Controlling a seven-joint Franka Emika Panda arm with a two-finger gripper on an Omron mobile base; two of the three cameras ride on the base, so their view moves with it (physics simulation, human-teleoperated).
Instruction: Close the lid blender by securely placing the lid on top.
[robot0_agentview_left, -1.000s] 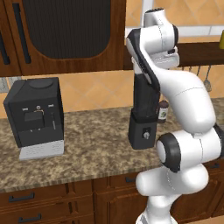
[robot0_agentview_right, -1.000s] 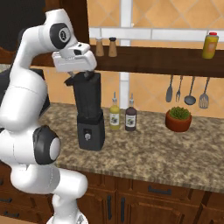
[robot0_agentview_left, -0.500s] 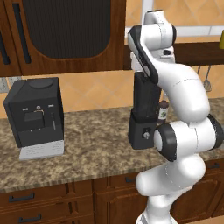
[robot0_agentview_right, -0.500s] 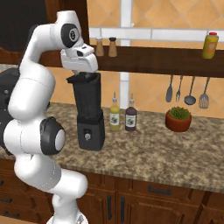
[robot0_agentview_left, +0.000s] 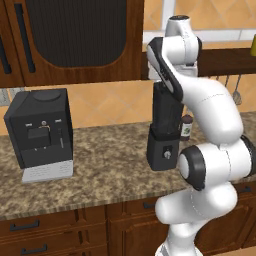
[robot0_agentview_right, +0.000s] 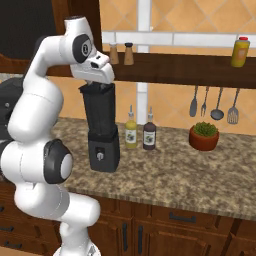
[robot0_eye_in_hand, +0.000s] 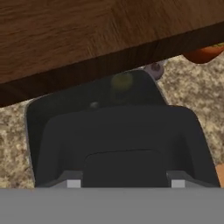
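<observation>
Top of tall black blender with tapered dark jar (robot0_agentview_right: 101, 127) covered by white robot hand. Gripper (robot0_eye_in_hand: 122, 183) fingers barely seen above grey band; jaw state not discernible. Orange-brown plant pot (robot0_eye_in_hand: 203, 54) cut off by hand-view edge.

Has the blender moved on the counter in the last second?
No. The blender stands in the same spot beside the oil bottle, as before.
</observation>
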